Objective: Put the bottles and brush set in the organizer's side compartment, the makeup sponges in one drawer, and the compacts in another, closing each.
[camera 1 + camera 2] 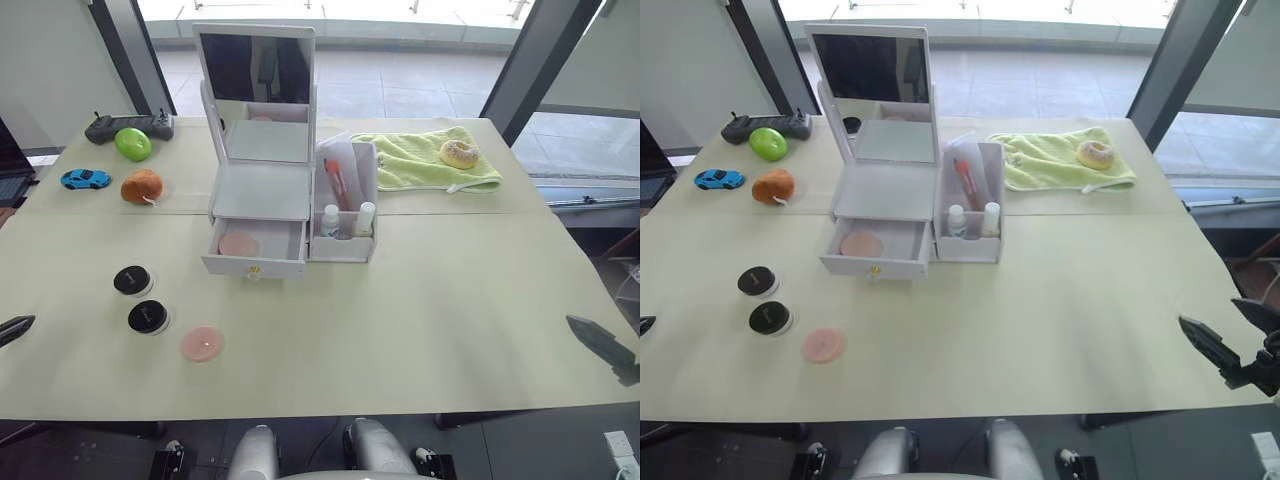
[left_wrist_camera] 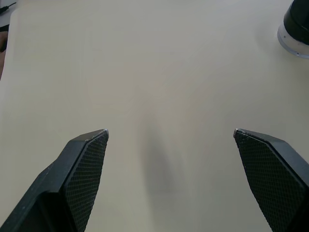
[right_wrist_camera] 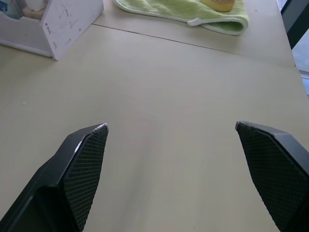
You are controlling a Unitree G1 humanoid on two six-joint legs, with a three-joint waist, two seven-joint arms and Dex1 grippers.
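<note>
The white organizer (image 1: 262, 190) with a mirror stands at mid table. Its lower drawer (image 1: 255, 262) is pulled open with one pink makeup sponge (image 1: 238, 244) inside. The side compartment (image 1: 345, 240) holds two small white bottles (image 1: 330, 220) and the brush set (image 1: 338, 180). A second pink sponge (image 1: 202, 343) lies on the table at front left, beside two black compacts (image 1: 132, 280) (image 1: 148, 317). My left gripper (image 2: 170, 133) hovers open over bare table left of the compacts. My right gripper (image 3: 171, 126) is open and empty near the table's front right.
A green towel (image 1: 425, 160) with a donut-shaped item (image 1: 459, 153) lies at the back right. At the back left are a black controller (image 1: 128, 125), a green object (image 1: 133, 144), a blue toy car (image 1: 85, 179) and an orange object (image 1: 142, 186).
</note>
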